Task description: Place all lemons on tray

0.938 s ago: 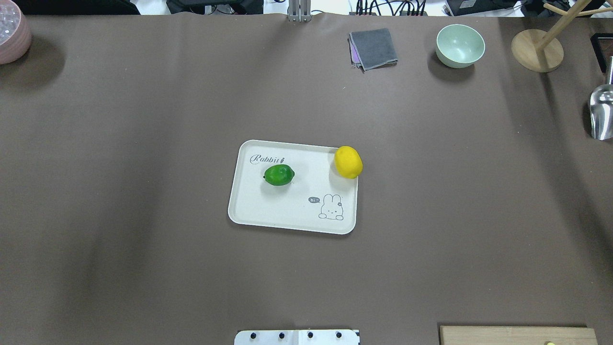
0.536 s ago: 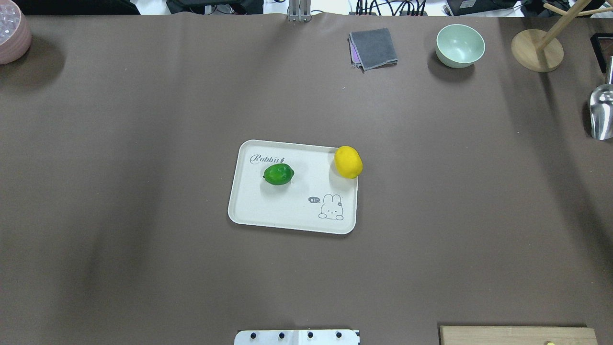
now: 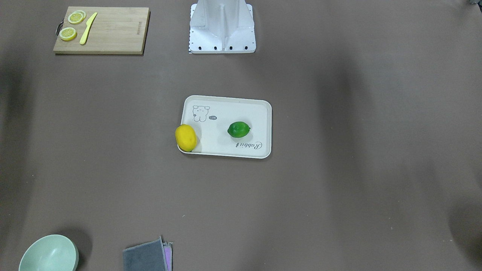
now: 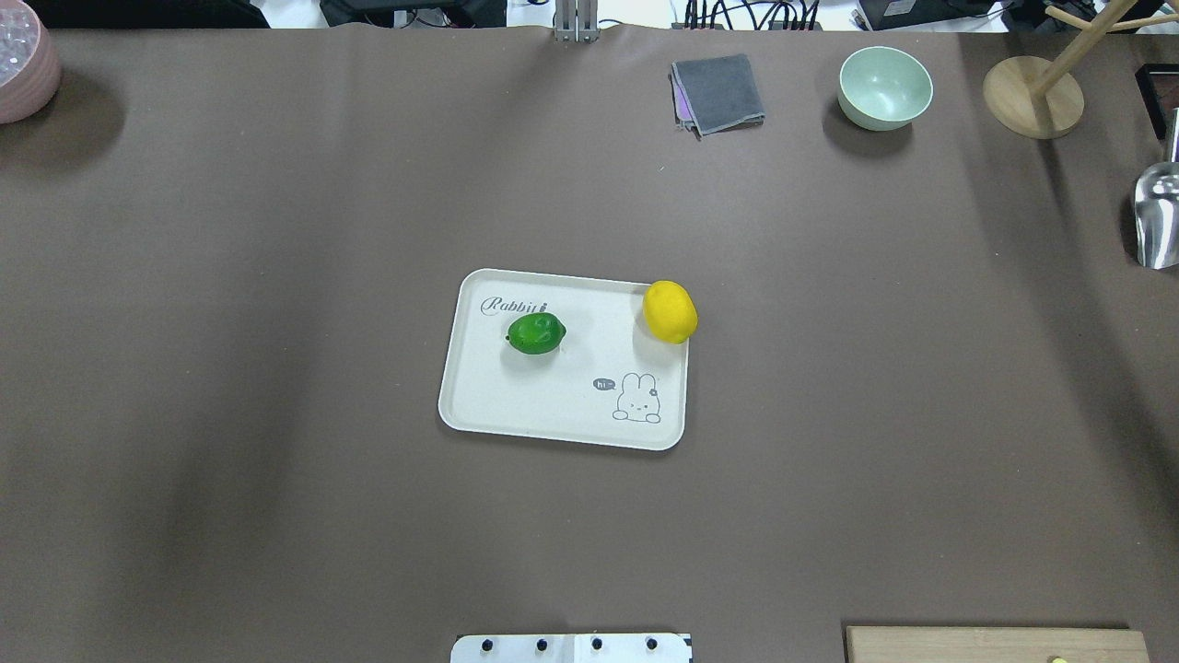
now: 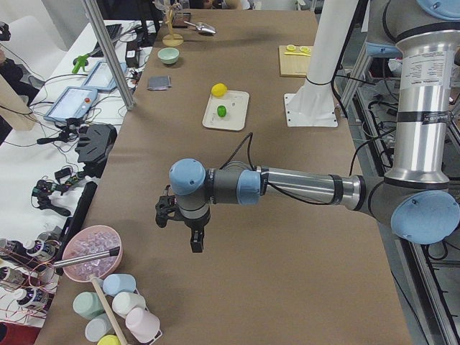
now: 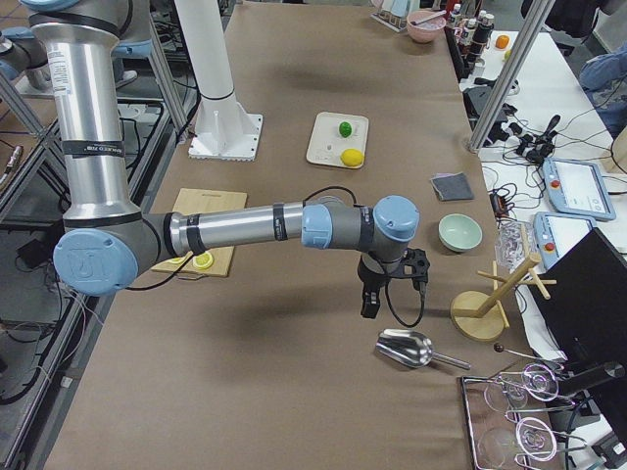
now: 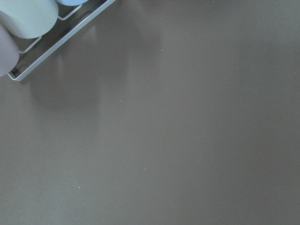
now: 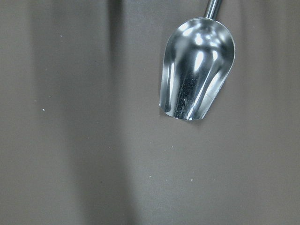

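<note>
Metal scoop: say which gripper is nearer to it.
Right. The right gripper hangs close by the scoop; the left gripper is far off, by the cups.

Grey cursive word "Rabbit" printed on the floor of the cream tray [image 4: 553, 396], near its far left corner in the overhead view. Small dark speech bubble [image 4: 604, 384] reading "hi~" beside a line-drawn rabbit [image 4: 637, 398] in the tray's near right corner. Both prints upside down in the front-facing view. Bands of fine print on the left arm's silver tube [image 5: 424, 93] and the right arm's silver tube [image 6: 90, 127], plus a faint mark on the wooden cutting board [image 3: 113, 32], all too small to read.
</note>
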### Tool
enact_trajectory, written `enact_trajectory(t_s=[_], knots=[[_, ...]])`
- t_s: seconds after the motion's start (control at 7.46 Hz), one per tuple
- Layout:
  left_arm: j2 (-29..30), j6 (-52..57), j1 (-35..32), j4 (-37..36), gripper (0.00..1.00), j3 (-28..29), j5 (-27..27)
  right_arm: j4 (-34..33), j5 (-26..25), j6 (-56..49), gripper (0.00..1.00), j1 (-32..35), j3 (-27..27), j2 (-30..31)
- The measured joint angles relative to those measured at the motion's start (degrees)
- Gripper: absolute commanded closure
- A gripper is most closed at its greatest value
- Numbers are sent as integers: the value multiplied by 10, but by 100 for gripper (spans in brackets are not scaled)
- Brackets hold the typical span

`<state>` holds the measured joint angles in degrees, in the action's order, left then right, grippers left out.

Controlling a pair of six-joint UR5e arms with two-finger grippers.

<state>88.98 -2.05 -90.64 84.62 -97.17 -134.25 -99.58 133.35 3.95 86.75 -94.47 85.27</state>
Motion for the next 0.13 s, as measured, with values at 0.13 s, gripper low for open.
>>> enact_trajectory(t_s=[0.13], knots=[[0,-1,0,0,2,0,1,0,0,0,0,0,0,0]])
